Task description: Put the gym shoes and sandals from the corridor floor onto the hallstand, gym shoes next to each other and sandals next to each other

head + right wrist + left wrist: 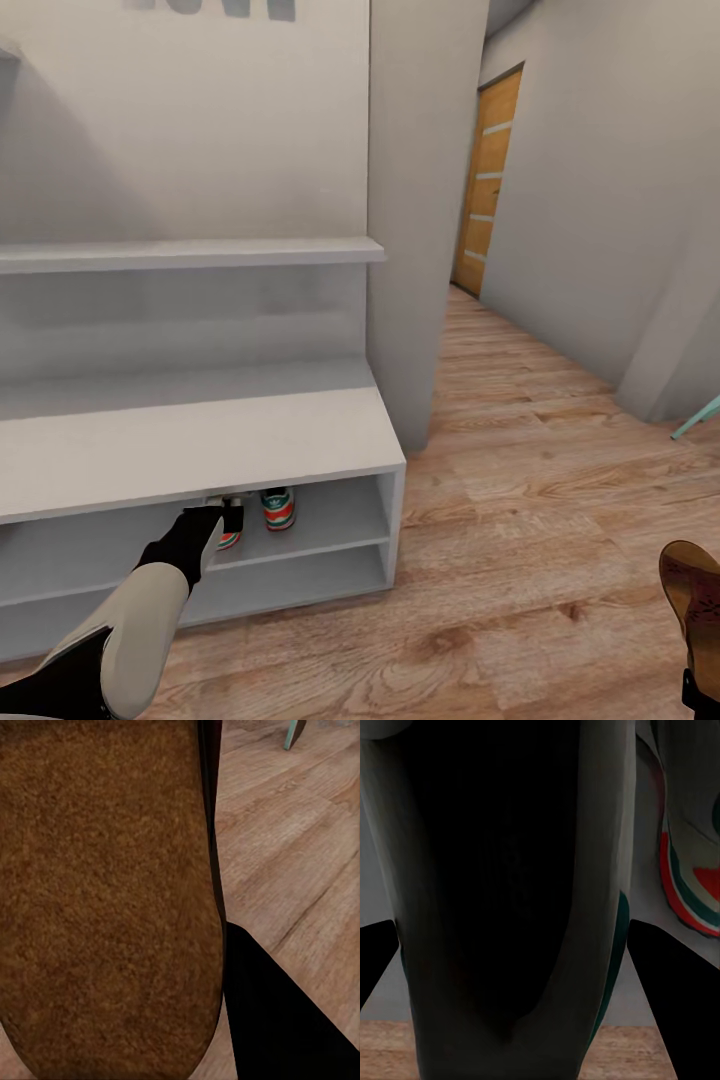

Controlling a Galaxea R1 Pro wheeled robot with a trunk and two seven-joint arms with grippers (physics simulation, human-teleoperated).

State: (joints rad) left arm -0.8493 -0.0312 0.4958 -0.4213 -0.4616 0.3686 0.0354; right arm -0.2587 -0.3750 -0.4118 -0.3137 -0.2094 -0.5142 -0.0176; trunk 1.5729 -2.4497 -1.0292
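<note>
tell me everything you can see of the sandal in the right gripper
The sandal is dark brown, leather-looking, with a mottled, suede-like surface up close. It sits at the right gripper, raised above the wood-plank floor, beside a black finger. Its broad flat face and rounded end are in view.

The rack looks like smooth, matt painted board, pale grey-white with no grain. The floor is light brown wood-grain plank with a faint satin sheen and visible knots. Against the left gripper, a sneaker shows a dull, dark lining and smooth white upper; the second sneaker just beside it has glossy-looking red and green rubbery trim. At the right gripper, itself matt black, the sandal shows a rough, fuzzy brown suede-like surface. The door beyond appears to be orange-toned wood veneer.
</note>
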